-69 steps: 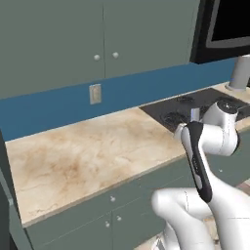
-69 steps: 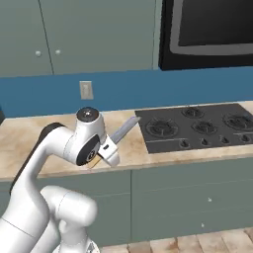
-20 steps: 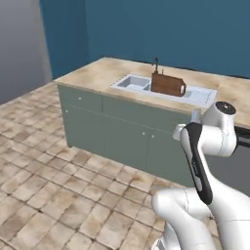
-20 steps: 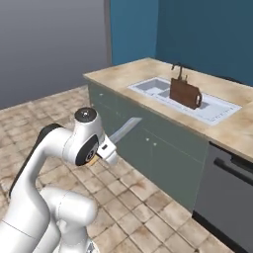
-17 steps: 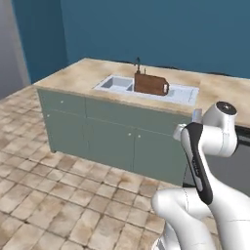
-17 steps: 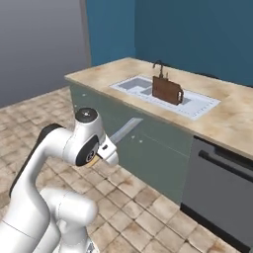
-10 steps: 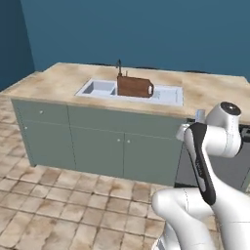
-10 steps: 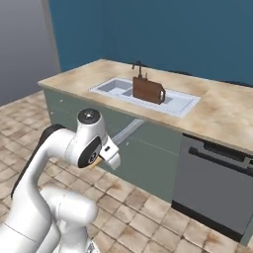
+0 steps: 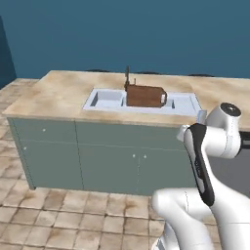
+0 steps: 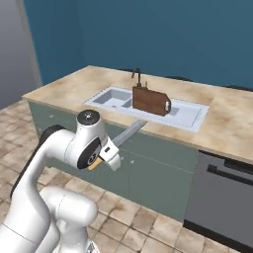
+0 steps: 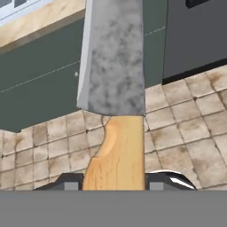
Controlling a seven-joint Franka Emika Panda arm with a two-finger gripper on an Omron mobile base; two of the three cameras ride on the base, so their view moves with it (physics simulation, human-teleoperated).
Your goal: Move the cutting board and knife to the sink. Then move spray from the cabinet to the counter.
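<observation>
Beige marble table (image 9: 58, 95) is now facing the cameras squarely, since the base has been swinging round over the last second and the whole scene has shifted with it. Inside the pale sink (image 10: 190, 116) the cutting board (image 10: 150, 101) is leaning upright by the tap. The end effector (image 11: 114, 179) is gripping the knife (image 11: 114, 84) by its wooden handle, blade pointing toward the grey-green cabinets. No writing is readable anywhere.

Even, flat rendered light; no glare, shadows faint. Base views soft, slightly blurred; hand view sharper.
</observation>
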